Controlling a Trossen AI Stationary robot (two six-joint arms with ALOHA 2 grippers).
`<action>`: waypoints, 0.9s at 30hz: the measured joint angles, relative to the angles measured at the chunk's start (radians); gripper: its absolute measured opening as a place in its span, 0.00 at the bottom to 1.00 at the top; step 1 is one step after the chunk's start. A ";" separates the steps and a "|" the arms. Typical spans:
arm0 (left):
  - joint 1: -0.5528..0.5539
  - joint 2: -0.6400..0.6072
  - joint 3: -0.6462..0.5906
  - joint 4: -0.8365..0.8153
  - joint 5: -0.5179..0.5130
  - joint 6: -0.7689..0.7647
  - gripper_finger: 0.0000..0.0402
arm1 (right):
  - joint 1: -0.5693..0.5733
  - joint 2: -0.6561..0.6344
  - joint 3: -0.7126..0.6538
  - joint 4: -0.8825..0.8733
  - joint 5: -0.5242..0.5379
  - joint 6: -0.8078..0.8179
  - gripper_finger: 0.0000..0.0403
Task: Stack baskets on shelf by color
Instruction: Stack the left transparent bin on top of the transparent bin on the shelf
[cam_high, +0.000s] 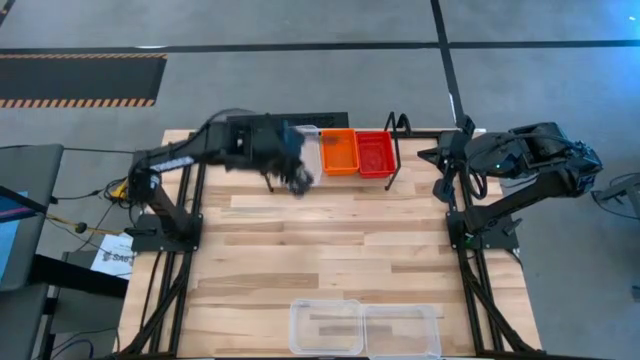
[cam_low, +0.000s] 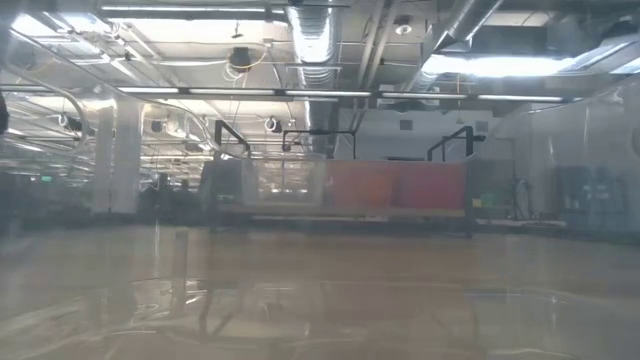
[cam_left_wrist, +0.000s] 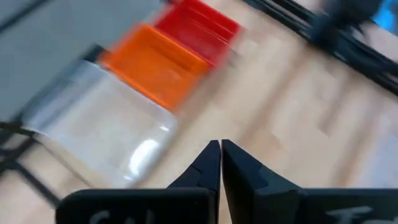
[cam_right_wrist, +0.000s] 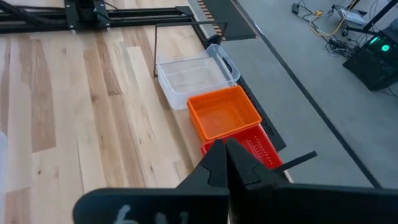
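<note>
Three baskets stand side by side on the shelf (cam_high: 396, 160) at the table's far edge: a clear one (cam_high: 309, 148), an orange one (cam_high: 338, 152) and a red one (cam_high: 375, 153). Two more clear baskets (cam_high: 325, 327) (cam_high: 401, 331) rest on their bottoms at the near edge. My left gripper (cam_left_wrist: 221, 148) hangs shut and empty above the table, just on the near side of the clear basket (cam_left_wrist: 106, 124) on the shelf. My right gripper (cam_right_wrist: 225, 148) is shut and empty, held high at the table's right, looking down over the red basket (cam_right_wrist: 264, 149).
Black tube frames (cam_high: 180, 210) (cam_high: 470, 215) carry the arms at the table's left and right sides. Bare wood (cam_high: 330, 240) lies between the shelf and the two near clear baskets. Beyond the far edge is grey floor.
</note>
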 joint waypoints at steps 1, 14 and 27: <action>-0.040 0.001 0.000 -0.009 0.000 -0.027 0.00 | 0.000 0.000 0.000 0.000 0.000 0.012 0.00; -0.409 0.084 -0.089 -0.207 0.110 -0.267 0.00 | 0.000 0.000 0.000 0.000 -0.034 0.120 0.00; -0.392 0.329 -0.137 0.031 0.380 0.254 0.02 | 0.000 0.035 0.000 0.000 -0.133 0.196 0.00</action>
